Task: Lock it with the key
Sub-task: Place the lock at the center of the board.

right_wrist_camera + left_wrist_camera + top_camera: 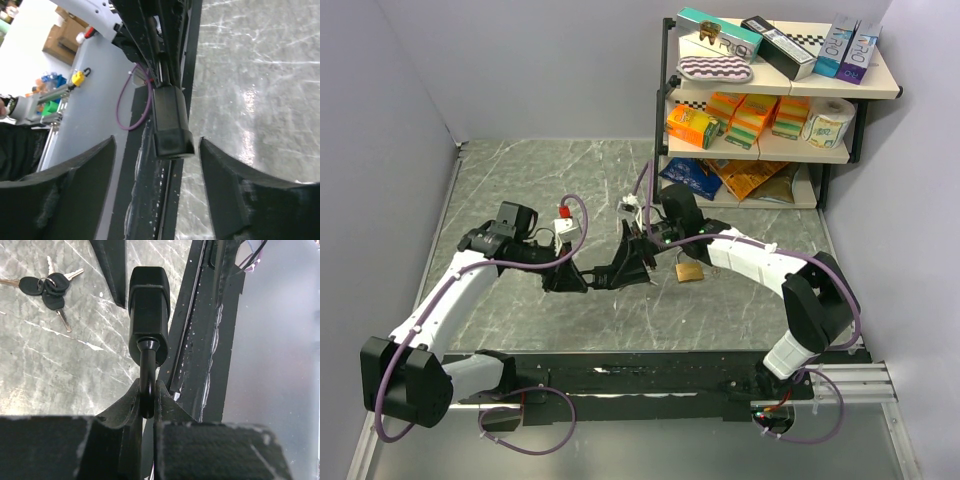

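Observation:
My left gripper [570, 278] is shut on the shackle [147, 385] of a black padlock [148, 310] and holds it off the table, body pointing away. The padlock also shows in the top view [597, 274]. My right gripper [625, 268] is open, and the padlock body [171, 125] sits between its spread fingers [80, 185] without touching them. A bunch of keys with black heads [50, 287] lies on the grey marble table beyond the padlock. I cannot make the keys out in the top view.
A brass padlock [689, 271] lies on the table just right of the right gripper. A shelf rack [770, 90] with boxes, packets and a paper roll stands at the back right. The black base rail [650, 380] runs along the near edge.

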You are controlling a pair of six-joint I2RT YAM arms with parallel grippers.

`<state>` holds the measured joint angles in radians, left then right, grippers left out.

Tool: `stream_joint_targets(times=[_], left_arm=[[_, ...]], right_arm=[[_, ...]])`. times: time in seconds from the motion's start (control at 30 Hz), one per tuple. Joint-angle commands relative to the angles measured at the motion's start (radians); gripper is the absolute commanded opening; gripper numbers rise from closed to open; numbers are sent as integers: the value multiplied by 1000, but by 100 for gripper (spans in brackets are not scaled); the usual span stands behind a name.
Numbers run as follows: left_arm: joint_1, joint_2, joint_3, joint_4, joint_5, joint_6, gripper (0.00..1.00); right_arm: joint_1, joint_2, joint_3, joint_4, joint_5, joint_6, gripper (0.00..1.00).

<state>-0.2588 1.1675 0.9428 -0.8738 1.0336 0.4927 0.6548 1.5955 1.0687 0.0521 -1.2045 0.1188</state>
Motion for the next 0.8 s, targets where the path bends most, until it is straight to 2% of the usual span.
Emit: stream_joint_targets(times=[0.0, 0.07, 0.1, 0.17, 0.2, 0.27, 0.33, 0.37, 0.4, 0.47, 0.5, 0.53, 0.57, 0.6, 0.63, 0.67, 0.7, 0.73, 0.77], left_arm=[[-3, -11, 40, 44, 121, -8, 1], [-3, -11, 31, 59, 120, -23, 1], [-3, -11, 28, 64, 121, -31, 1], [-3, -11, 22, 78, 123, -40, 1], [-2, -11, 22, 84, 125, -54, 1], [-3, -9, 19, 96, 126, -59, 1], [-2, -9, 13, 113, 120, -82, 1], [-2, -8, 13, 127, 118, -86, 1], [-2, -6, 13, 139, 106, -114, 1], [1, -3, 8, 185, 86, -153, 12], [3, -2, 7, 203, 79, -193, 22], [4, -5, -2, 228, 41, -230, 41], [9, -9, -12, 266, 11, -287, 49], [16, -15, -21, 344, -6, -390, 55], [26, -38, -48, 381, -32, -442, 67], [35, -52, -65, 428, -56, -491, 73], [39, -69, -82, 503, -84, -628, 78], [46, -100, -114, 545, -111, -688, 99], [50, -112, -124, 576, -179, -750, 97]], right_arm=[[12, -11, 25, 92, -46, 38, 67], [16, -14, 28, 98, -55, 45, 60], [19, -16, 27, 106, -56, 53, 53], [20, -23, 25, 108, -66, 61, 47], [22, -28, 25, 95, -73, 56, 41], [23, -38, 27, 45, -76, 18, 34], [23, -46, 28, 13, -81, -25, 6], [23, -46, 28, -13, -81, -36, 0], [23, -51, 25, -15, -79, -38, 0], [23, -55, 16, 12, -66, -12, 0], [19, -57, 13, 34, -57, 8, 0], [8, -57, 8, 61, -29, 69, 0], [-3, -57, -2, 93, -11, 111, 0], [-15, -55, -6, 164, 8, 157, 0], [-49, -54, -12, 204, 29, 265, 0], [-69, -54, -25, 253, 70, 319, 0], [-89, -55, -33, 311, 95, 368, 0], [-105, -55, -35, 318, 118, 427, 0], [-131, -57, -29, 307, 170, 438, 0]])
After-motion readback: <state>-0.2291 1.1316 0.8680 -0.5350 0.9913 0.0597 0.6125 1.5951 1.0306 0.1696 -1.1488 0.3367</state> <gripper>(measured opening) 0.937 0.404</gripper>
